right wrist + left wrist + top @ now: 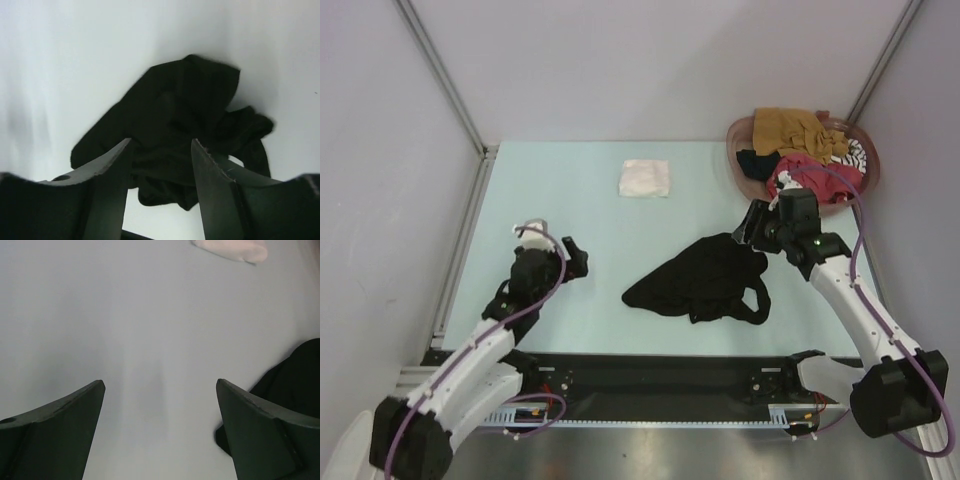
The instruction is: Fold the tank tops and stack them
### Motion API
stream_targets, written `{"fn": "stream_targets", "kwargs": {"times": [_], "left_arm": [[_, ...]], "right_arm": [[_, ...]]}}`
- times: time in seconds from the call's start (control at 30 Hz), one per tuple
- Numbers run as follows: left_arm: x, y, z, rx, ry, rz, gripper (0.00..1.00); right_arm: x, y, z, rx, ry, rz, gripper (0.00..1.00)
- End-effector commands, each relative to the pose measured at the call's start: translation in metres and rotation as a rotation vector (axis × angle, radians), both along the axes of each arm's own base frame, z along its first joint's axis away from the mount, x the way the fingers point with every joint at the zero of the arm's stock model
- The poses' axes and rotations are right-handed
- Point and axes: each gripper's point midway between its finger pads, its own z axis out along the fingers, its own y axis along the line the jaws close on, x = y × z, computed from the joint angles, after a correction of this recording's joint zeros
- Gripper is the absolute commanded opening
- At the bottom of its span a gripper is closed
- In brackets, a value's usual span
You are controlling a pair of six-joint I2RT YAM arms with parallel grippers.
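Observation:
A large black tank top (705,280) lies crumpled in the middle of the table. It also shows in the right wrist view (190,95) and at the right edge of the left wrist view (295,375). A white tank top (644,178) lies folded at the back, and its edge shows in the left wrist view (232,249). My right gripper (748,228) is open and hangs just above the black top's right end (160,140), holding nothing. My left gripper (575,258) is open and empty over bare table (160,382), left of the black top.
A round reddish-brown basket (734,140) at the back right holds a mustard top (790,128), a red top (810,175), a striped one (855,152) and a black one (757,163). Metal frame posts and grey walls enclose the table.

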Motion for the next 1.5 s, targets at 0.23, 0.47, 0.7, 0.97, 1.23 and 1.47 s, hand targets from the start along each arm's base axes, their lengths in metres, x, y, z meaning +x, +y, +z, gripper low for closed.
{"fn": "stream_targets", "kwargs": {"times": [0.23, 0.47, 0.7, 0.97, 1.23, 1.47], "left_arm": [[0.117, -0.072, 0.036, -0.108, 0.223, -0.08, 1.0], [0.202, -0.102, 0.01, -0.129, 0.332, -0.115, 0.92], [0.25, -0.116, -0.032, -0.141, 0.378, -0.145, 0.86], [0.286, -0.116, -0.056, -0.217, 0.369, -0.127, 0.8], [0.311, -0.12, -0.076, -0.33, 0.349, -0.121, 0.7], [0.326, -0.125, -0.085, -0.39, 0.351, -0.122, 0.46]], "right_arm": [[0.011, -0.002, -0.015, 0.049, -0.2, -0.047, 0.59], [0.0, 0.015, -0.035, 0.072, -0.194, 0.02, 0.6], [-0.001, 0.022, -0.039, 0.069, -0.2, 0.044, 0.59], [-0.005, 0.025, -0.036, 0.081, -0.214, 0.062, 0.59], [-0.007, 0.03, -0.047, 0.088, -0.182, 0.083, 0.59], [-0.007, 0.031, -0.049, 0.093, -0.18, 0.088, 0.59]]}}
